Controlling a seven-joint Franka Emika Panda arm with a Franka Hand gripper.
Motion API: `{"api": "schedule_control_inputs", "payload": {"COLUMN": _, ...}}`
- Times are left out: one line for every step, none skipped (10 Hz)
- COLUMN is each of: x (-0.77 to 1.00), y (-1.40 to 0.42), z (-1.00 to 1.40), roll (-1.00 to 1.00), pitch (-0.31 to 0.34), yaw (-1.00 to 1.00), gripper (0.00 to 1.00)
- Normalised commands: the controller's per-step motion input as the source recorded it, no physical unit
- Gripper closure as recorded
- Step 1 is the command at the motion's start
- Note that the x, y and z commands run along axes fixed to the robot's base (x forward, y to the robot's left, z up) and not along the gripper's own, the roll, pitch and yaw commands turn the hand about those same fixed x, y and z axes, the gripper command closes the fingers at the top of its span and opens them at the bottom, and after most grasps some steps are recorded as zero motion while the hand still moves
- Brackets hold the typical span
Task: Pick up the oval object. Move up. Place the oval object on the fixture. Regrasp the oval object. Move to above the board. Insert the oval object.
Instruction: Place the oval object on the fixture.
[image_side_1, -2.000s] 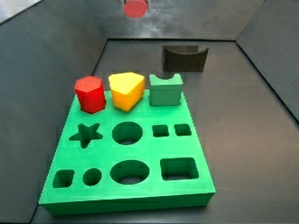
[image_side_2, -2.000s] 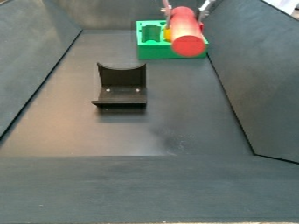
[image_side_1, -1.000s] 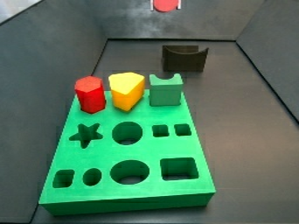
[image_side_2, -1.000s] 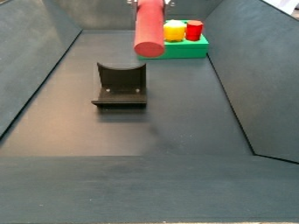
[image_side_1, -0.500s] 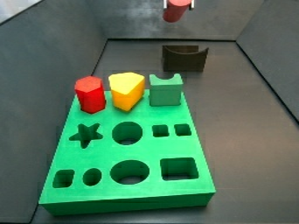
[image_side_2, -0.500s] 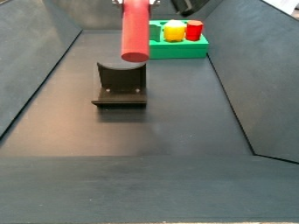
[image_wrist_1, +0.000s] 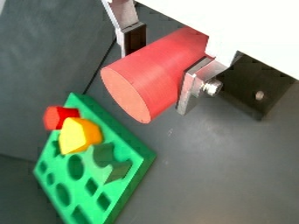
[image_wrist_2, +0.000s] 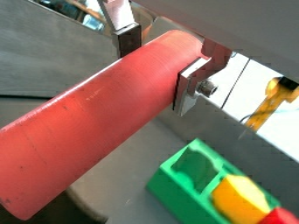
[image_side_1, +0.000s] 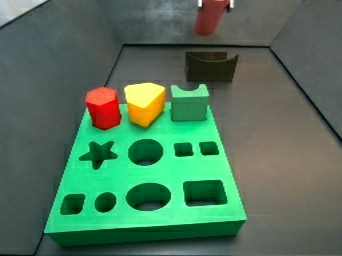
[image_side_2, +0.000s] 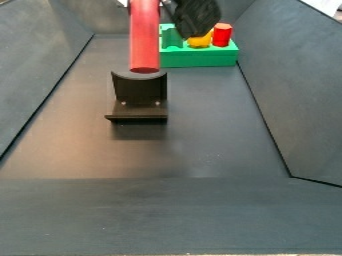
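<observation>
My gripper is shut on the salmon-red oval object, its silver fingers clamped on the peg's sides; both wrist views show this, the peg long in one. In both side views the peg hangs end down high above the dark fixture, its lower end just over the fixture's notch. It shows at the top edge over the fixture as a red stub. The green board lies apart from the fixture, nearer this camera.
A red hexagonal block, a yellow piece and a green notched block stand on the board's far edge. Dark sloping walls enclose the floor on both sides.
The gripper carried the peg from over the floor beside the fixture across to above it, and the peg turned from lying level to hanging end down.
</observation>
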Motion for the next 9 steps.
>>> {"api": "schedule_control_inputs", "payload": {"x": 0.15, "y": 0.05, "z": -0.02, "roll": -0.42, "pitch": 0.047, "yaw": -0.2, "gripper": 1.0}}
{"api": "schedule_control_inputs", "payload": {"x": 0.07, "y": 0.03, "z": -0.01, "roll": -0.23, "pitch": 0.011, "yaw": -0.18, "gripper": 1.0}}
{"api": "schedule_control_inputs", "payload": {"x": 0.08, "y": 0.02, "z": -1.0, "roll": -0.16, "pitch": 0.017, "yaw": -0.13, "gripper": 1.0}}
{"api": "schedule_control_inputs", "payload": {"x": 0.08, "y": 0.02, "z": -1.0, "roll": -0.13, "pitch": -0.023, "yaw": -0.11, "gripper": 1.0}}
{"api": "schedule_control_inputs", "payload": {"x": 0.1, "y": 0.02, "z": -1.0, "roll": -0.12, "pitch": -0.049, "yaw": -0.1, "gripper": 1.0}}
{"api": "schedule_control_inputs", "payload": {"x": 0.11, "y": 0.03, "z": -1.0, "roll": -0.1, "pitch": -0.066, "yaw": -0.07, "gripper": 1.0}}
{"api": "schedule_control_inputs", "payload": {"x": 0.11, "y": 0.03, "z": -1.0, "roll": -0.08, "pitch": -0.072, "yaw": -0.05, "gripper": 1.0}}
{"api": "schedule_control_inputs", "payload": {"x": 0.12, "y": 0.03, "z": -1.0, "roll": -0.07, "pitch": -0.077, "yaw": -0.03, "gripper": 1.0}}
{"api": "schedule_control_inputs", "payload": {"x": 0.11, "y": 0.02, "z": -0.89, "roll": -0.07, "pitch": -0.076, "yaw": -0.02, "gripper": 1.0}}
